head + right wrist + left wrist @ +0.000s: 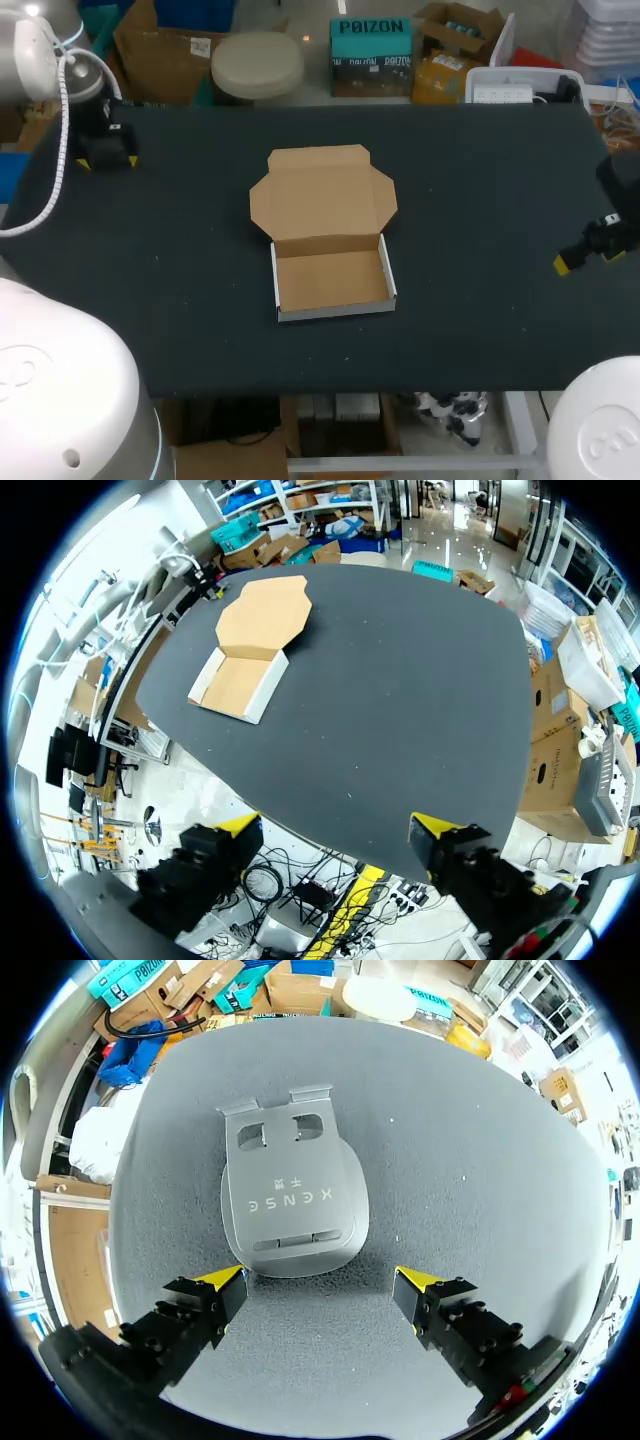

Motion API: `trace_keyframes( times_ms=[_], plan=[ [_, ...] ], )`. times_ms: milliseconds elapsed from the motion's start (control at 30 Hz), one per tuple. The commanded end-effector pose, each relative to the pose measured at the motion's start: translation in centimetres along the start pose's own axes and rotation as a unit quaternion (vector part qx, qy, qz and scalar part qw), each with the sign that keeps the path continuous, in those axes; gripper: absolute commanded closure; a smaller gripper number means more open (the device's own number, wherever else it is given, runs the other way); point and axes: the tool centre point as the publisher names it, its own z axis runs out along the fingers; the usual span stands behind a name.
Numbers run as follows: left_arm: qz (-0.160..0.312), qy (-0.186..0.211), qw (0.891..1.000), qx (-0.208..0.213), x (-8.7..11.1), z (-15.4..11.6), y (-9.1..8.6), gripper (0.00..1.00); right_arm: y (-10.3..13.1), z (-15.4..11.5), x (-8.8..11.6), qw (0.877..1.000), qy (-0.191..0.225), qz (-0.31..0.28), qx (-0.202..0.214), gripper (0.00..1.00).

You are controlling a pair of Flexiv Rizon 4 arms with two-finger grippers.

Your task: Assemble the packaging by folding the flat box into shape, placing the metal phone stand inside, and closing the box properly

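The left claw (322,1282) hangs low over the surface (480,1160) with its fingers spread wide and nothing clamped between them. Straight ahead at its 12 o'clock lies the stand (293,1200), a grey metal plate flat on the surface. The stand's rounded near edge sits just in front of the yellow tips, and its two cut-outs and small bent tabs are at the far end. A line of pale letters runs across its middle. In the head view this claw (105,155) is at about 10 o'clock from the box (330,235), well apart from it, and the stand is hidden beneath it.

The right claw (335,828) also has its fingers spread and holds nothing. In the head view it (575,258) is near the surface's right edge, at 3 o'clock from the box and well apart. In its own view the box (250,655) lies far ahead, at about 11 o'clock.

The box sits at the middle of the surface and is open. Its tray (332,280) is folded up with white outer walls and shows a bare brown floor. The lid (322,195) lies flat at the tray's 12 o'clock, side flaps spread.
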Motion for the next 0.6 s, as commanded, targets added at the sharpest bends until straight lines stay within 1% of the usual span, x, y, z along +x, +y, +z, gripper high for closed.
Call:
trace_keyframes(
  times_ms=[33,600],
  plan=[
    [-0.002,-0.001,1.0,-0.008,-0.2,0.3,-0.8,0.0,-0.2,-0.1,0.3,1.0,-0.003,0.0,0.0,0.0],
    [-0.009,-0.004,1.0,-0.005,-0.6,0.1,-2.0,0.0,-0.2,-0.1,0.3,1.0,-0.003,0.0,0.0,0.0]
  ],
)
